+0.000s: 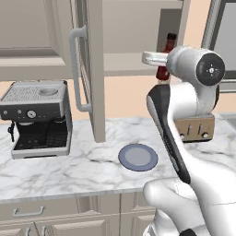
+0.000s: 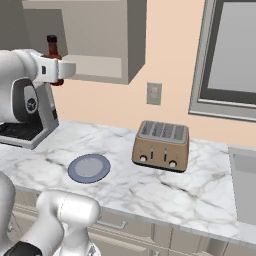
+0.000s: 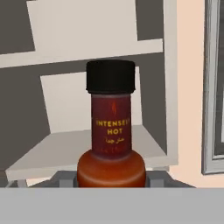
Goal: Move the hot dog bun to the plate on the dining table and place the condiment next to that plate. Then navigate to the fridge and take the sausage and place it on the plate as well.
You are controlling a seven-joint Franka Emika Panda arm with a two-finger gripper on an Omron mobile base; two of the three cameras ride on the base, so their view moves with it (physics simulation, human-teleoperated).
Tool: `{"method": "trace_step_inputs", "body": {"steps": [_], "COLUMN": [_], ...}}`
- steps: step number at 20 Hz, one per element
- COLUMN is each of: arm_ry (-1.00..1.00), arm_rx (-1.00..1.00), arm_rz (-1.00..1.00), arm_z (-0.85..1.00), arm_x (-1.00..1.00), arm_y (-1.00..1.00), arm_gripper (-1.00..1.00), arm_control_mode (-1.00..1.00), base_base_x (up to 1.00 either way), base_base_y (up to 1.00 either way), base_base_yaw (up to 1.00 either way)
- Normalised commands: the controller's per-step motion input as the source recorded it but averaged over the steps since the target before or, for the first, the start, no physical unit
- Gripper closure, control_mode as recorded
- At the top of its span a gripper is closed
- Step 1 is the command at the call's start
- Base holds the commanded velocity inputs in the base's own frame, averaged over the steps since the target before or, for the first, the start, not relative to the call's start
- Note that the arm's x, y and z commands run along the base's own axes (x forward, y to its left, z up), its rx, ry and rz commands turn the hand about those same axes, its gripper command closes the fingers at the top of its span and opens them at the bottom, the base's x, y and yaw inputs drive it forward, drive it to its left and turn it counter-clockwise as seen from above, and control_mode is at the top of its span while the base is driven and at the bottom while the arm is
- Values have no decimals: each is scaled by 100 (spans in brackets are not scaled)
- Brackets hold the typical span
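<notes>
The condiment (image 3: 111, 131), a dark-red bottle with a black cap and an "Intensely Hot" label, stands upright between my fingers. My gripper (image 3: 111, 183) is shut on its bulbous lower body. From the left base view the condiment (image 1: 165, 59) sits at the end of my raised gripper (image 1: 159, 64), in front of the open wall cabinet's shelf. In the right base view the condiment (image 2: 52, 54) rises just behind my gripper (image 2: 61, 76). A round blue-grey plate (image 1: 138, 157) (image 2: 89, 168) lies flat on the marble counter below, bare.
The open cabinet door (image 1: 90, 69) hangs left of my hand. A coffee machine (image 1: 38, 117) stands at the counter's left and a tan toaster (image 2: 161, 145) to the right of the plate. A window (image 2: 232, 55) is on the wall further right.
</notes>
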Motion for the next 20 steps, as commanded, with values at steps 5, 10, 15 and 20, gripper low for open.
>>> {"method": "trace_step_inputs", "body": {"steps": [5,10,15,20], "arm_ry": [0,2,0,0], "arm_rx": [8,7,2,0], "arm_rz": [6,18,21,0], "arm_z": [4,0,-1,0], "arm_x": [-100,-81,-54,0], "arm_y": [-22,-10,-1,0], "arm_gripper": [100,100,100,100], "arm_control_mode": [-100,-100,-100,100], "base_base_x": [0,0,0,-19], "base_base_y": [0,0,0,19], "base_base_yaw": [0,0,0,4]}}
